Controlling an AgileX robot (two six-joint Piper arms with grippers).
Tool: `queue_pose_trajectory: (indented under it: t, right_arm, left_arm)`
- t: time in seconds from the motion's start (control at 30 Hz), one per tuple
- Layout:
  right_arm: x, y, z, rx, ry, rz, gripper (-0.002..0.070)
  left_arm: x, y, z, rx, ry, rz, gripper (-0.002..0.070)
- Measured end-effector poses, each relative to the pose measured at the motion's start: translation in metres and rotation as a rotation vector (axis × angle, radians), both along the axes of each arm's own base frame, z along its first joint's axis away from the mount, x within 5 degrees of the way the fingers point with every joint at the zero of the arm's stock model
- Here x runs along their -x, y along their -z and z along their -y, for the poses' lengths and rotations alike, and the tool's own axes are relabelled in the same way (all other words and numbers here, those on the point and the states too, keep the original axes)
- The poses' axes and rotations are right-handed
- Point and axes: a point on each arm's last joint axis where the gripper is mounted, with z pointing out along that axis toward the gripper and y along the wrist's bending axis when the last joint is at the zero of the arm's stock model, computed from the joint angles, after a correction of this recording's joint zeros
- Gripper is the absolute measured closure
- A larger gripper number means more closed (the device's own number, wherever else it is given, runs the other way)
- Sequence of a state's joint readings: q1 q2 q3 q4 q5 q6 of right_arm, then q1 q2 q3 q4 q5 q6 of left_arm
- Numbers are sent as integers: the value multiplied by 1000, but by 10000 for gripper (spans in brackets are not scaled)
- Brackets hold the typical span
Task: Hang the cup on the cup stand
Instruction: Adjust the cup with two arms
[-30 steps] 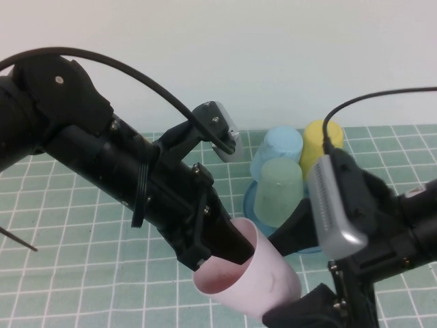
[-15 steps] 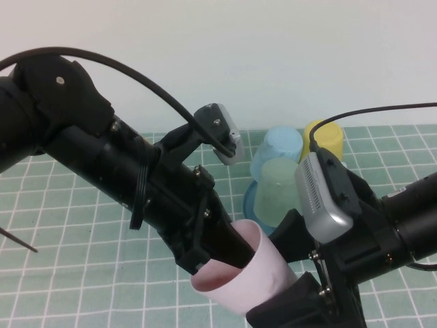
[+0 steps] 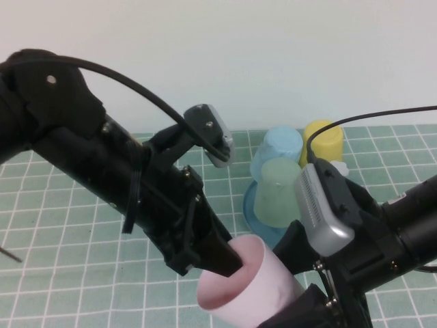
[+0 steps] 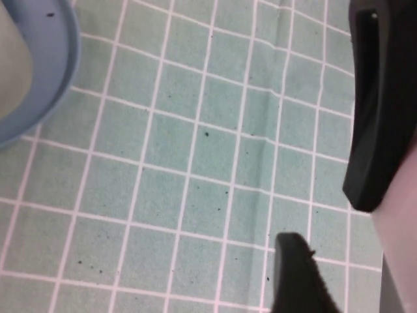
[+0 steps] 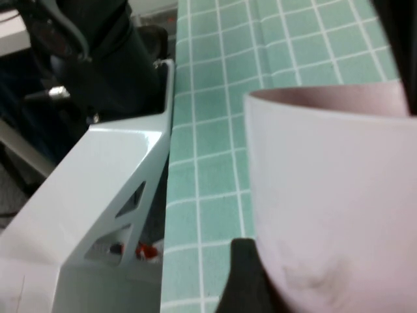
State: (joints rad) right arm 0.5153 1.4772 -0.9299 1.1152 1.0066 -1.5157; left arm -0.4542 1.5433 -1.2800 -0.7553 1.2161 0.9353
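Observation:
The pale pink cup [image 3: 256,290] hangs in the air above the near part of the table, mouth toward my left arm. My left gripper [image 3: 229,260] has one finger inside the mouth. In the left wrist view this gripper [image 4: 326,222] stands open, with bare mat between its fingers and the cup wall [image 4: 401,261] beside them. My right gripper [image 3: 297,311] holds the cup's body from the right. In the right wrist view this gripper [image 5: 326,169] is shut on the cup [image 5: 332,215], one finger pressed to its wall. The blue cup stand [image 3: 251,208] sits behind.
A light green cup [image 3: 278,191], a light blue cup [image 3: 280,147] and a yellow cup [image 3: 322,143] sit upside down on the stand. The stand's rim [image 4: 62,72] shows in the left wrist view. A white frame [image 5: 111,189] stands at the green grid mat's [image 3: 68,219] edge.
My right gripper came in and closed on the pink cup's body. My left gripper then opened its fingers at the rim, and the left arm shifted slightly.

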Motion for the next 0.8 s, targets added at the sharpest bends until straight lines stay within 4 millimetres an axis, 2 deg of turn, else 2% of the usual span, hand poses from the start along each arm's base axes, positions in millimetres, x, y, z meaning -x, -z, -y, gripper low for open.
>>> queue_pose_trajectory:
  t: [0.13,0.4,0.6,0.8]
  right_arm:
    - [0,2,2,31,6,-11,142]
    - [-4,4,2,56,81,-40,144]
    - [-5,4,2,58,101,-49,144]
    - [-6,4,2,56,109,-49,144]
  left_arm:
    - [7,-12,-4,17,-2,39,317]
    - [29,-41,-13,63,-6,122,311]
    - [42,-41,1,57,43,103,310]
    - [50,-28,16,-40,101,89,310]
